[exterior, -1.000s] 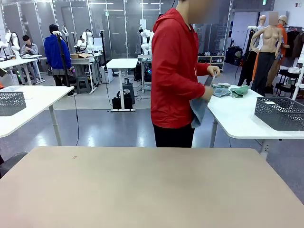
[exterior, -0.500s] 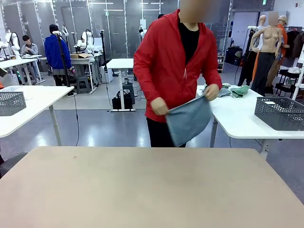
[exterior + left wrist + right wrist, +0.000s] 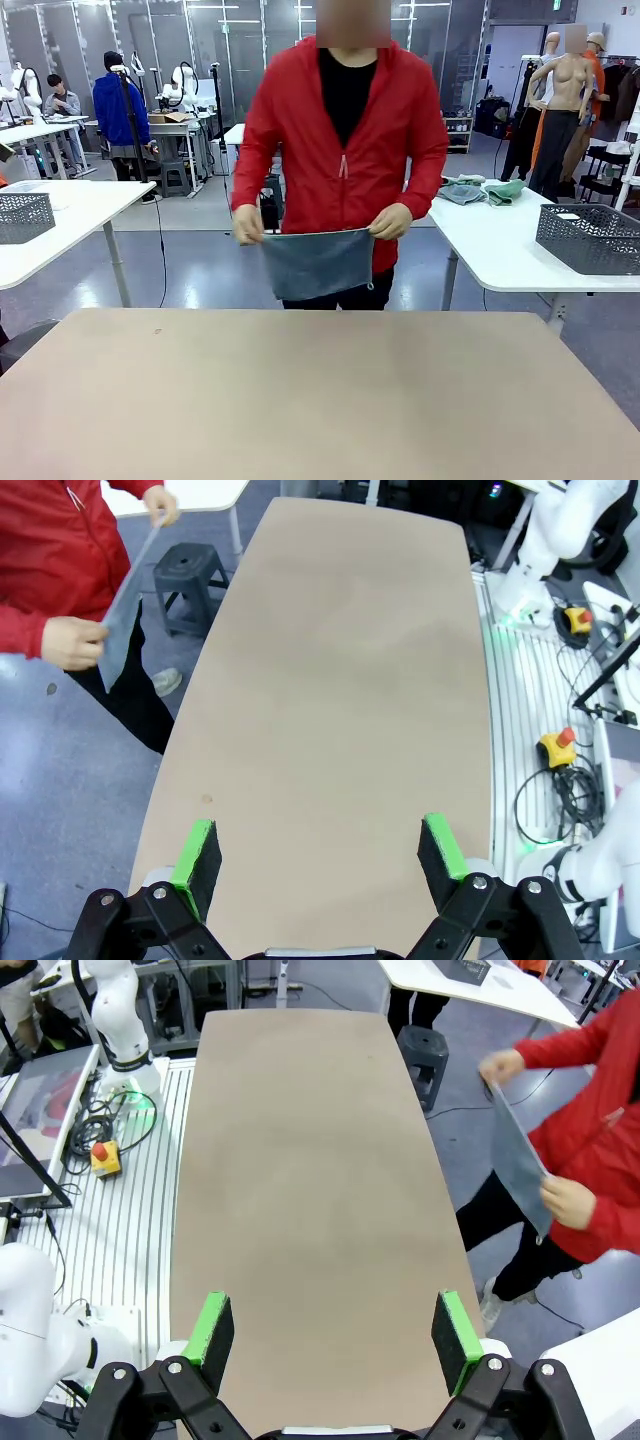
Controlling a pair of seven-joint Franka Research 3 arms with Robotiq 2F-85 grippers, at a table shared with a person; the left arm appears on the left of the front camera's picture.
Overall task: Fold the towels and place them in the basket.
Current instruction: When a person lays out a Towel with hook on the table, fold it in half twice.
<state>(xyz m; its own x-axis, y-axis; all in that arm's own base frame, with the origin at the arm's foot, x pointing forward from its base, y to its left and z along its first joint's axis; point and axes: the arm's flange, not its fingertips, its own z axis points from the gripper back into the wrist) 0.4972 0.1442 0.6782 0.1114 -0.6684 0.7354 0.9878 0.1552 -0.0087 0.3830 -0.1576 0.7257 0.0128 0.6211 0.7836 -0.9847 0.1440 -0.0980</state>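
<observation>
Towel, pale blue-grey rectangular terry cloth (image 3: 316, 262): at the centre of the front view, in the air beyond the far edge of the beige tabletop (image 3: 300, 400). It is stretched flat between the person's hand at picture left (image 3: 247, 225) and hand at picture right (image 3: 390, 221), each gripping a top corner.

Change noted: a second ago the person stood side-on at the white side table (image 3: 500, 250), right of frame, lifting this towel. The person now faces the robot's table squarely with the towel spread.

Judgement: the towel is being brought for laying down. No fold is begun.

Dark grey wire-mesh basket (image 3: 590, 237): right edge of the front view, on the side table, well apart from the towel. Crumpled cloths (image 3: 463, 192) lie at that table's far end.

Left gripper (image 3: 320, 852): lower centre of its wrist view, jaws spread wide, holding nothing, above bare tabletop.

Right gripper (image 3: 334, 1330): lower centre of its wrist view, likewise wide and empty.

Writing: none legible. No tag can be made out on the towel.
</observation>
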